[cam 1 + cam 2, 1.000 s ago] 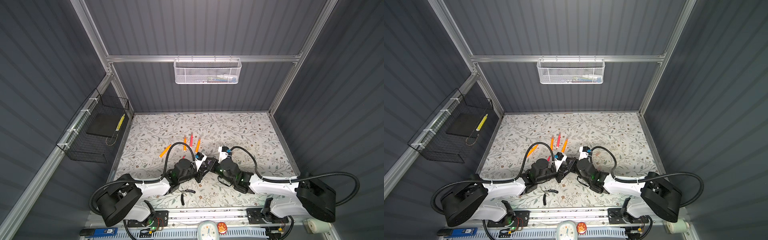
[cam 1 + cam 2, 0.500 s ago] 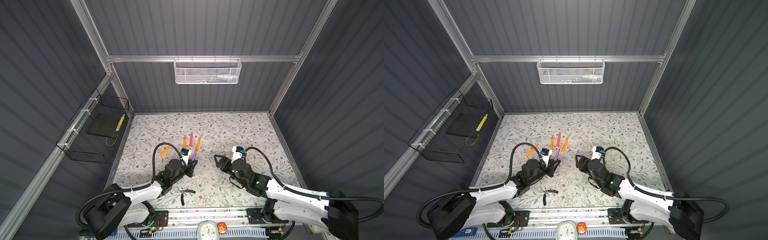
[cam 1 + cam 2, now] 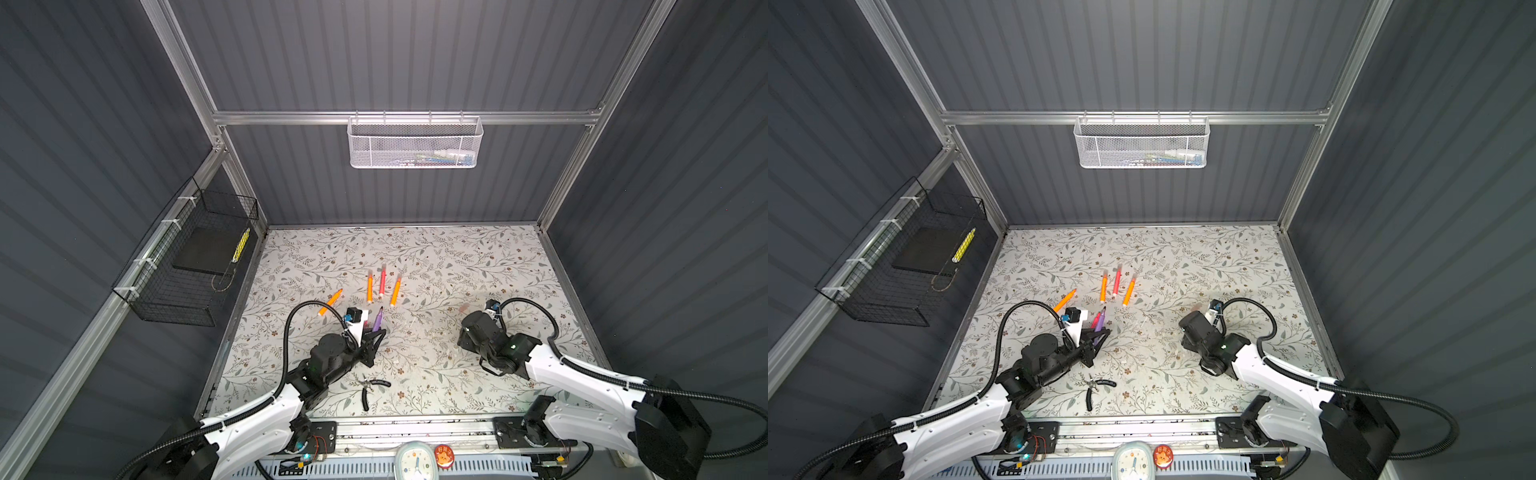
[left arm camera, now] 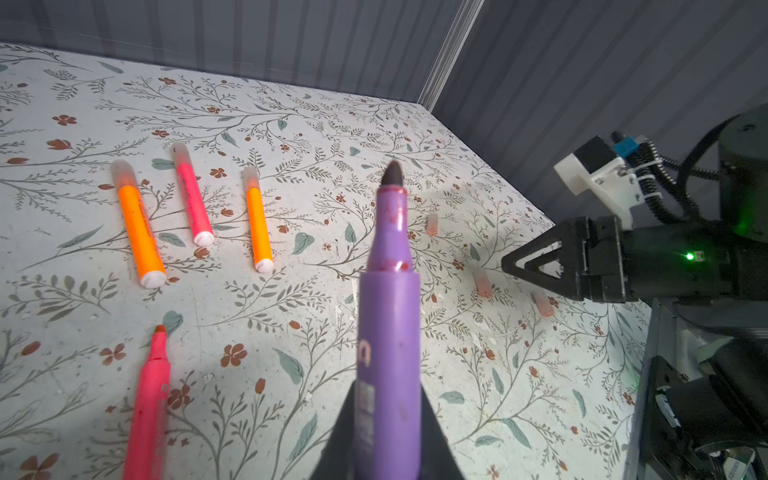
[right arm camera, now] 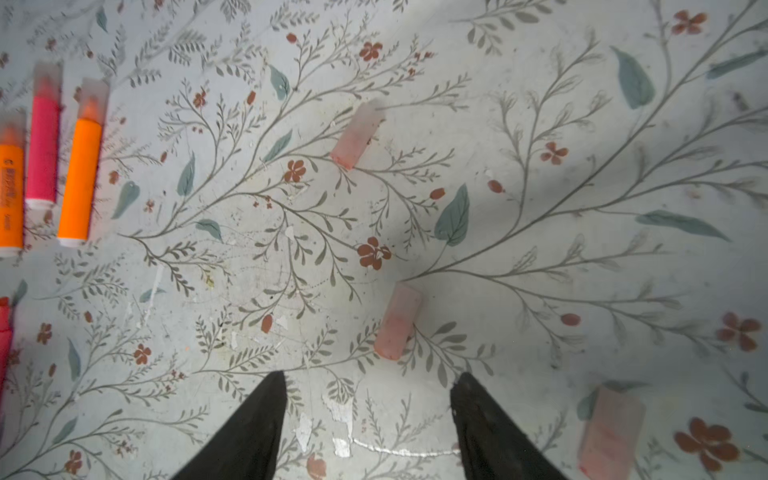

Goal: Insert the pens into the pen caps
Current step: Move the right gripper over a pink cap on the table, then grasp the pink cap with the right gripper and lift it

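My left gripper (image 4: 388, 440) is shut on a purple pen (image 4: 388, 291), whose uncapped dark tip points up and away; both top views show it (image 3: 377, 320) left of centre. An uncapped pink pen (image 4: 149, 407) lies beside it on the mat. Three capped pens (image 3: 382, 284) lie side by side farther back, and an orange pen (image 3: 330, 302) lies to their left. My right gripper (image 5: 370, 378) stands open and empty just above the mat. One pale-pink pen cap (image 5: 397, 322) lies just ahead of its fingertips, another pen cap (image 5: 356, 135) farther on, a third pen cap (image 5: 611, 432) off to one side.
Black-handled pliers (image 3: 370, 388) lie near the front edge, on the near side of my left gripper. A black wire basket (image 3: 187, 266) hangs on the left wall and a white mesh basket (image 3: 415, 143) on the back wall. A clock (image 3: 415, 461) sits on the front rail.
The two grippers met at the middle a second ago. The right one has opened and drawn away to the right; the left has drawn back left with the purple pen.
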Motion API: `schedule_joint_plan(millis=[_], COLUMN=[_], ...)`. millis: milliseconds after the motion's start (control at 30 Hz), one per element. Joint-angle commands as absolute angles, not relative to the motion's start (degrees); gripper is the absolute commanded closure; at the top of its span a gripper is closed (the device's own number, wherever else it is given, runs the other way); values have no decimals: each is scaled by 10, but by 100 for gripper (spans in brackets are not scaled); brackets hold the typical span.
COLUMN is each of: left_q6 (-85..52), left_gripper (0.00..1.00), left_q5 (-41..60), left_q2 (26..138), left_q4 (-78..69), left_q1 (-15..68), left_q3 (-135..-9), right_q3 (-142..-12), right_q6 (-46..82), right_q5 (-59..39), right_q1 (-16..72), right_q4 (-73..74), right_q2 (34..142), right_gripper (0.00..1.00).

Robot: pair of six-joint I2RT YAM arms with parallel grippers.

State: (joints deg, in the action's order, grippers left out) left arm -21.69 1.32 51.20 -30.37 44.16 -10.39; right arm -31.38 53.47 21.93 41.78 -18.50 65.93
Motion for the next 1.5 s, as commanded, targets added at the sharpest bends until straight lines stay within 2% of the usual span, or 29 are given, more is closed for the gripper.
schedule_joint_plan(millis=[0, 367, 1067, 1467], left_q6=[-223, -220, -216, -215], left_gripper=[100, 100, 100, 100], left_q5=[0, 9, 6, 8], left_q2=[506, 516, 513, 509], left_q4=[-286, -277, -272, -271], left_q1=[445, 447, 448, 448], left_q3=[-94, -105, -109, -107], right_q3=[-338, -390, -407, -410], right_q6=[503, 494, 497, 501], right_q5=[189, 178, 243, 236], right_q1=[406, 396, 391, 389], right_q4=[-201, -208, -241, -227], right_q2=[695, 801, 859, 892], right_gripper=[33, 39, 40, 63])
